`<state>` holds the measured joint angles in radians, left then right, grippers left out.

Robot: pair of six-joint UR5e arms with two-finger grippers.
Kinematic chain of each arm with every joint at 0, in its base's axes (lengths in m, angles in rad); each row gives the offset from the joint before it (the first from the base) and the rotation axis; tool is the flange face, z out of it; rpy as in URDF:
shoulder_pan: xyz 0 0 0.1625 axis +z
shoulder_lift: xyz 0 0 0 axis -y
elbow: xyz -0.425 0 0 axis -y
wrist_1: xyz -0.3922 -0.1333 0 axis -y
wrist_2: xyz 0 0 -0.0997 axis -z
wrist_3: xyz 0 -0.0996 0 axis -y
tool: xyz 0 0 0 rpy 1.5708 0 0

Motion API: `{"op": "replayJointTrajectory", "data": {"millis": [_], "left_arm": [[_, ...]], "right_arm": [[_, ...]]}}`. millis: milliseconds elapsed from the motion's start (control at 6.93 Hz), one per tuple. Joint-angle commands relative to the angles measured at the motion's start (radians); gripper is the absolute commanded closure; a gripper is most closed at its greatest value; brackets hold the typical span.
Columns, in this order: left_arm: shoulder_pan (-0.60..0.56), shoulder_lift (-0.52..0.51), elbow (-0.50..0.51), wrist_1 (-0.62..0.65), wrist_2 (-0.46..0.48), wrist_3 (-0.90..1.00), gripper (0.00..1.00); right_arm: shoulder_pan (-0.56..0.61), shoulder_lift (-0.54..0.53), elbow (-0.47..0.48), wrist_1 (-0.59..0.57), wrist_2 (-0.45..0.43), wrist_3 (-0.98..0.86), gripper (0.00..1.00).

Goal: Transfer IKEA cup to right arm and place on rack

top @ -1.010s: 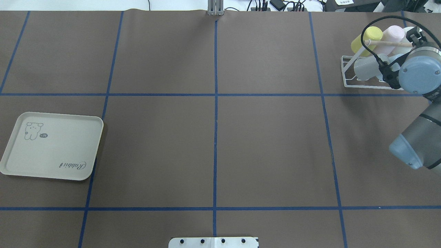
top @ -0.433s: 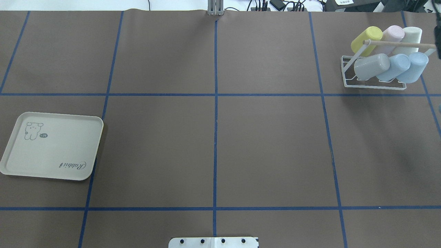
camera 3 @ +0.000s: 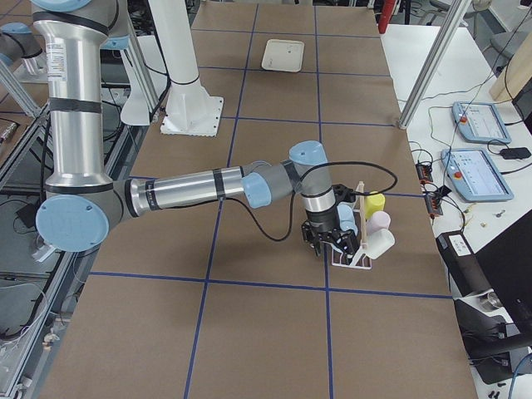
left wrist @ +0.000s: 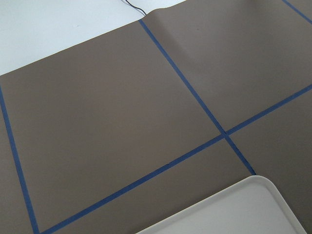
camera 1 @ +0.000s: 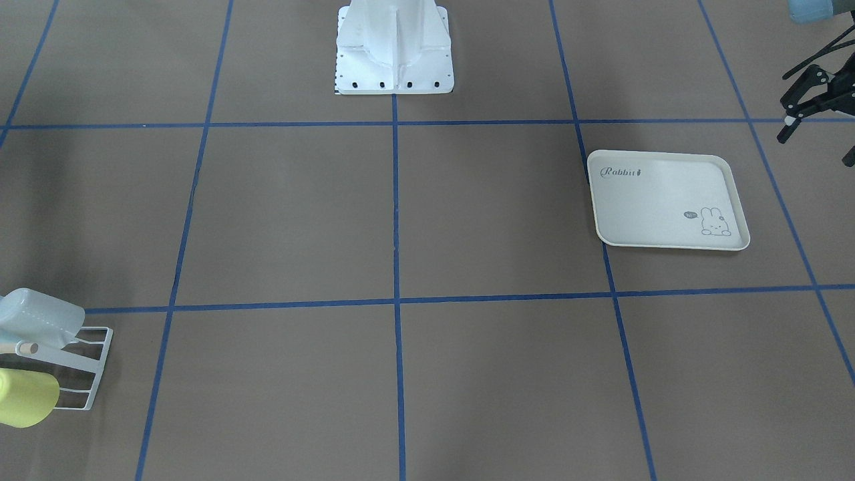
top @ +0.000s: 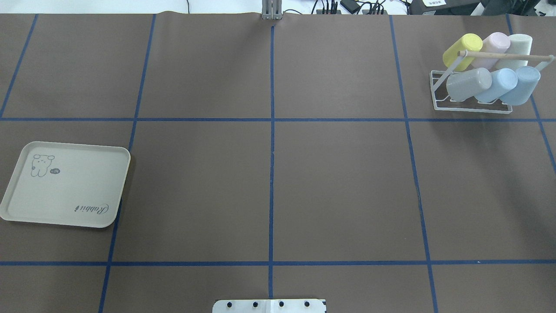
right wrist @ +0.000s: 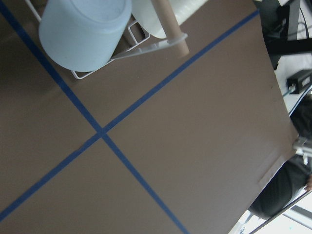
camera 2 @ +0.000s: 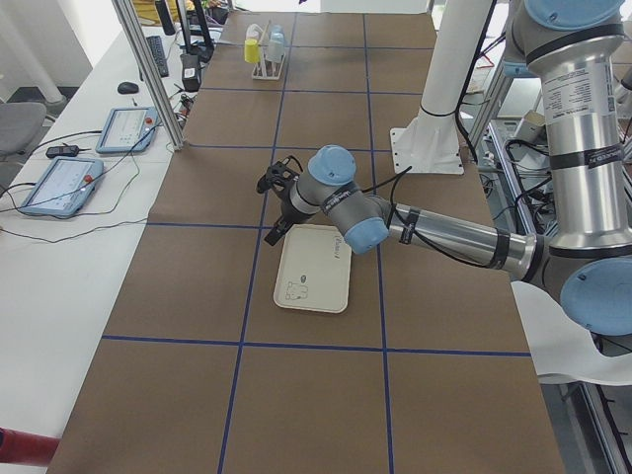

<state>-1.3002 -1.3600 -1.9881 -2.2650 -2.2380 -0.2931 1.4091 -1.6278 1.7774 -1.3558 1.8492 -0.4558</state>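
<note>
Rack (camera 1: 99, 369) half outside the front-facing view's left edge, left gripper (camera 1: 816, 143) partly beyond its right edge.

A white wire-frame rack with a wooden dowel (top: 471, 111) is set at the far right corner of the brown paper-covered surface (top: 339, 187). Six pastel plastic cups (top: 467, 83) are held on it, in two rows of three. A cream rabbit-print plastic tray (top: 65, 191) is laid well apart, at the left edge.
</note>
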Motion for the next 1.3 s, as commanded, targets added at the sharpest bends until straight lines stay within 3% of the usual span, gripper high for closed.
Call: {"op": "replayJointTrajectory", "data": {"millis": [0,144,289,577,1010,1154], "left_arm": [[-0.002,0.025,0.002,-0.001,0.003,0.017,0.00],[-0.001,0.042,0.006,0.004,0.003,0.066,0.00],[-0.008,0.050,0.018,0.022,0.008,0.081,0.00],[-0.110,0.064,0.124,0.129,0.017,0.088,0.00],[-0.356,0.055,0.192,0.353,0.055,0.435,0.00],[-0.378,0.082,0.215,0.378,0.045,0.418,0.00]], "right_arm": [[0.121,-0.113,0.014,0.017,0.265,0.518,0.00],[0.134,-0.142,0.010,0.006,0.385,0.595,0.00],[0.134,-0.142,-0.021,-0.023,0.401,0.597,0.00],[0.134,-0.124,-0.009,-0.216,0.432,0.598,0.00],[0.133,-0.119,-0.021,-0.224,0.432,0.597,0.00],[0.133,-0.113,-0.018,-0.223,0.430,0.598,0.00]]}}
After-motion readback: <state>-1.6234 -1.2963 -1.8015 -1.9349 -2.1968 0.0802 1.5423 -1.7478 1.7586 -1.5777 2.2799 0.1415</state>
